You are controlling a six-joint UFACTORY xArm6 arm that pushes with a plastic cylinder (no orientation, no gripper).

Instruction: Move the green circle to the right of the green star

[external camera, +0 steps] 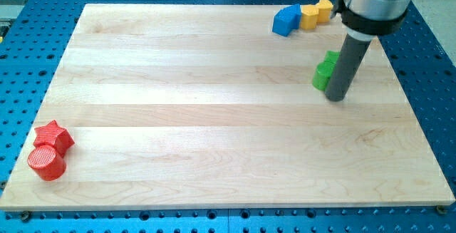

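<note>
Rod's tip (336, 97) touching green block's (324, 74) right side, shape partly hidden

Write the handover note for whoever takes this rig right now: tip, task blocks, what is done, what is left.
My tip: down on the wooden board, at the view's right, directly against the right side of a green block. The rod hides part of that block.
Green blocks: two green shapes show together, partly covered; the circle is against the rod, the star just behind it.
Others: blue block and yellow block touching at the view's top right; red star and red circle at the bottom left.
Done: cannot confirm placement.
Left: pull the rod clear, check the green pieces, then push the circle to the star's right if needed.
</note>
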